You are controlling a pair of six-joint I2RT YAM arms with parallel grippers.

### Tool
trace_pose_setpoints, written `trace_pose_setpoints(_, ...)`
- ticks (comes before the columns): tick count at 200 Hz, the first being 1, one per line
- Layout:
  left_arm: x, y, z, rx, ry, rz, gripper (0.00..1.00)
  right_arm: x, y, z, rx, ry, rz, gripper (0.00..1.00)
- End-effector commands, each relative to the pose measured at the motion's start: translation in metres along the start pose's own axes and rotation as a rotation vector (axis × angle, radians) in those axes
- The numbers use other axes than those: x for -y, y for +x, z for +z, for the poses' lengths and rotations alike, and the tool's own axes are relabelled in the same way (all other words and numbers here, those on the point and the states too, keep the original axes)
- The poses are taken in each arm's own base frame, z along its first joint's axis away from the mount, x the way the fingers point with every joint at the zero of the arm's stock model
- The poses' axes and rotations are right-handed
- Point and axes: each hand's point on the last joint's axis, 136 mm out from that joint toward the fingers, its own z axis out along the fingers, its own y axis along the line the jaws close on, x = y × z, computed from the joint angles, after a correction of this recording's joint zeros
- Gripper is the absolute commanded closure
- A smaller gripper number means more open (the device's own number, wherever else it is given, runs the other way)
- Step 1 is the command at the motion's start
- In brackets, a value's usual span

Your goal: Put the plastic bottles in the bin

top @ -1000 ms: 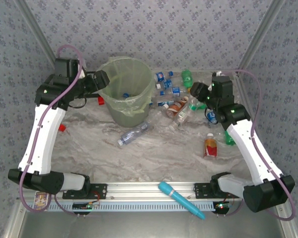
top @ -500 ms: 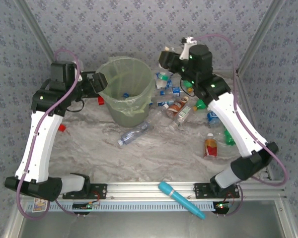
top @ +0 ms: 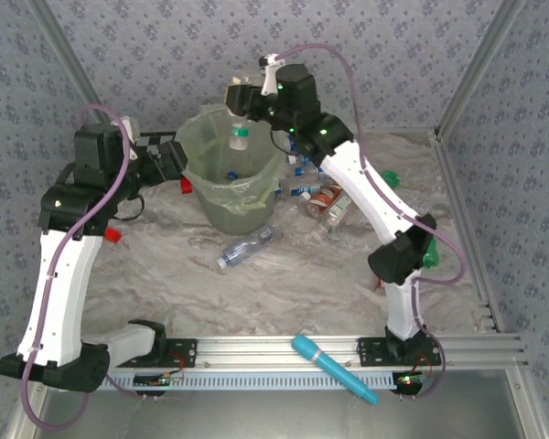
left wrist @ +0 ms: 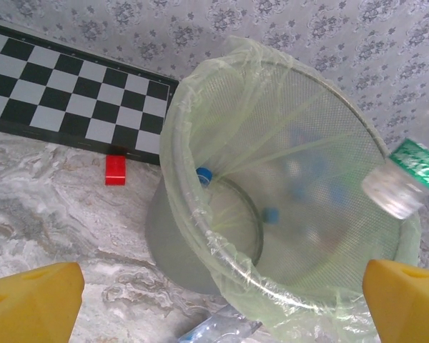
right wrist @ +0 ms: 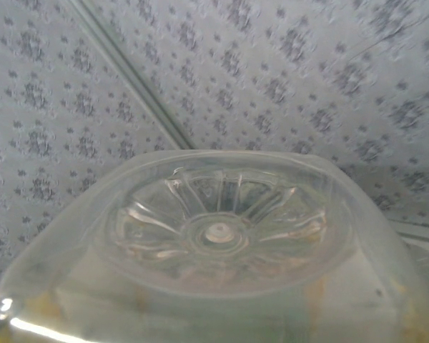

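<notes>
Bottle, clear plastic with a green label: pinched near its base in your right hand, neck hanging down, above the mouth of the bin, towards the far rim. Handling, by estimate: empty, very light and thin-walled, so it dents under a hard squeeze and can slip on its smooth sides. Take the others across the mid-body, not at the cap. Left hand: spread wide, holding nothing, just left of the bin. Loose bottle: lying on the table in front of the bin. Bottle cluster: right of the bin.
</notes>
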Motion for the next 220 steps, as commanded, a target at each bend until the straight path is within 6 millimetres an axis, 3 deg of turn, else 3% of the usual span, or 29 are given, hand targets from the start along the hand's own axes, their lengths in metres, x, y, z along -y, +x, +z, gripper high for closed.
trace_pose_setpoints(1,-0.009,0.004,-0.007,0.001,-0.033,0.012,0.0,-0.022,0.012,0.006,-0.045,-0.053,0.008,0.49)
trace_pose_setpoints(47,-0.011,0.004,-0.012,0.008,-0.039,0.014,0.0,-0.022,0.024,0.012,-0.076,-0.044,0.005,0.44)
trace_pose_setpoints(64,-0.011,0.005,-0.011,0.005,-0.039,0.014,0.0,-0.021,0.022,0.008,-0.076,-0.04,-0.005,0.3)
trace_pose_setpoints(76,-0.011,0.005,-0.011,0.005,-0.04,0.012,0.0,-0.021,0.021,0.006,-0.076,-0.031,-0.013,0.0)
trace_pose_setpoints(170,-0.016,0.021,0.003,-0.04,-0.045,0.078,0.0,-0.007,0.007,-0.033,-0.045,0.062,-0.088,0.0)
trace_pose_setpoints(220,-0.026,0.049,0.018,-0.089,-0.039,0.107,0.03,0.014,0.01,-0.064,-0.044,0.147,-0.122,0.0)
